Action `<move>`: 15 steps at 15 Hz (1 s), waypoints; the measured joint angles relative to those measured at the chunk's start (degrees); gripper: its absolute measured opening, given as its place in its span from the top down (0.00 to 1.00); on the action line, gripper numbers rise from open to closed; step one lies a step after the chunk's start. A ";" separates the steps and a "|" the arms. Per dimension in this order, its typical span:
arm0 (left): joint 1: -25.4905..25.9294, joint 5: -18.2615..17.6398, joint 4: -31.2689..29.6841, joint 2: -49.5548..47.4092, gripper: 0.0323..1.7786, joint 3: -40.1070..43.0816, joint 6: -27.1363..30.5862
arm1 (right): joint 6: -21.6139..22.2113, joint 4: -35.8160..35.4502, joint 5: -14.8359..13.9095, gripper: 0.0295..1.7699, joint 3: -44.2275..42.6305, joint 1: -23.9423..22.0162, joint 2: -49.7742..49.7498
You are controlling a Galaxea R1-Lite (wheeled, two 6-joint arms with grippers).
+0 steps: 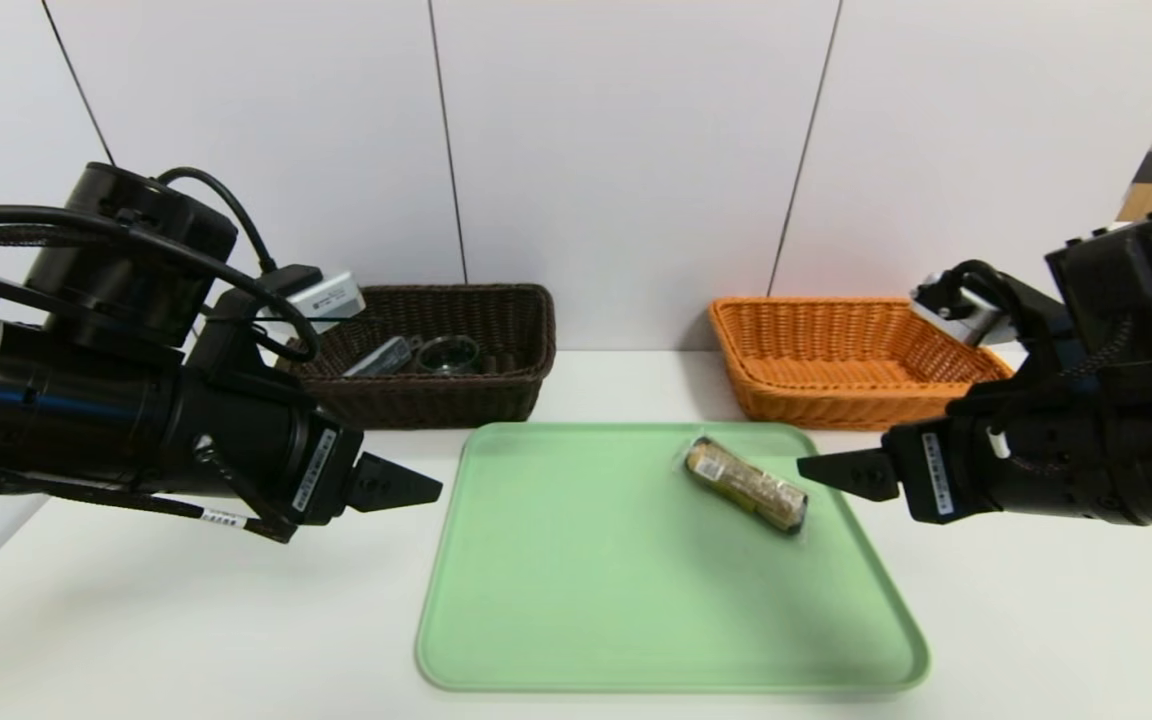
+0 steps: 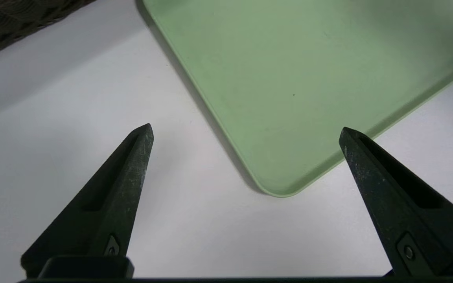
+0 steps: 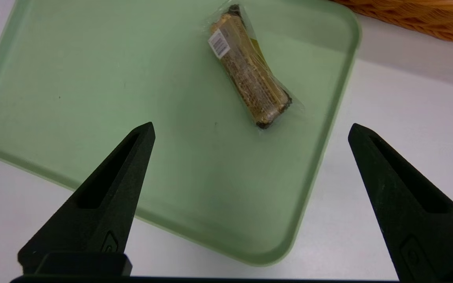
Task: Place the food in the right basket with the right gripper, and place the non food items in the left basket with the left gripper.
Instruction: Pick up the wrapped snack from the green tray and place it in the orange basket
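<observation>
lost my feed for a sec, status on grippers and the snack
Left gripper open, off the tray's left edge. Right gripper open, empty, near the wrapped snack bar on the tray. Orange basket empty; nothing blocking.

White desk (image 1: 136, 620) is carrying a green tray (image 1: 586, 620) at centre, with a dark wicker basket (image 1: 496, 390) and an orange basket (image 1: 796, 400) sitting behind it, against the wall.

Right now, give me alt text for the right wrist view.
The open right claw hovers above a wrapped snack bar lying diagonally on a green tray. An orange basket edge shows beyond the tray.
</observation>
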 joint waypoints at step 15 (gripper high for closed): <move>-1.93 -0.22 -0.35 -0.74 0.05 3.95 -1.45 | -4.55 14.29 -2.93 0.04 -21.86 1.94 23.87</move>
